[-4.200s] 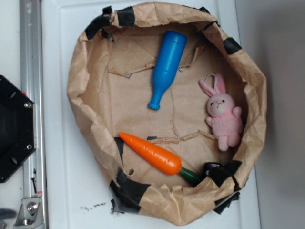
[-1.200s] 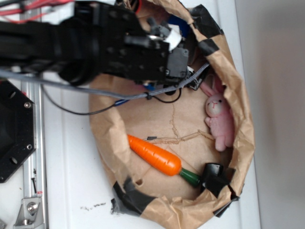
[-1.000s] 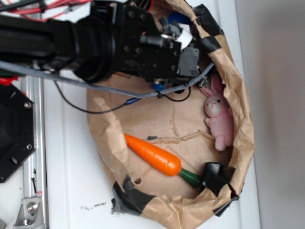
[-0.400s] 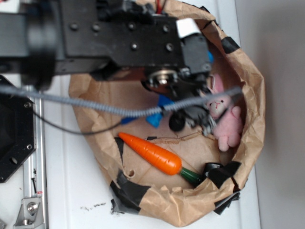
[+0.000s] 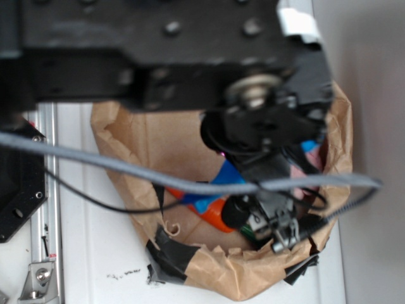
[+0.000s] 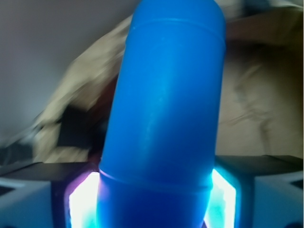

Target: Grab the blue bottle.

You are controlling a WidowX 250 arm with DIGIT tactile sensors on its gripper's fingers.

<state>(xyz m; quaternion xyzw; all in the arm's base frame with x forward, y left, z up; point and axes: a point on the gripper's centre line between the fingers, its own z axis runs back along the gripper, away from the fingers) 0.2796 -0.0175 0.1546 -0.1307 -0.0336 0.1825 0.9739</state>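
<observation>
The blue bottle (image 6: 166, 109) fills the middle of the wrist view, its smooth body running away from the camera. My gripper (image 6: 154, 194) is shut on the bottle, one dark finger (image 6: 28, 194) on each side of it. From the exterior camera, the black arm and gripper (image 5: 262, 168) loom large and blurred over the paper nest. Only parts of the bottle (image 5: 221, 178) show beneath them, its narrow end pointing to the lower left. The bottle seems to hang above the nest floor.
The brown paper nest (image 5: 126, 145) with black tape patches lies on a white tray. The orange carrot (image 5: 217, 216) lies in it under the bottle's neck. A grey cable (image 5: 126, 168) crosses the nest. A black base (image 5: 19, 183) and metal rail (image 5: 47, 190) stand at left.
The arm came over the nest and down on the bottle. It has since risen toward the camera and shifted to the lower right, with the bottle in its grip.
</observation>
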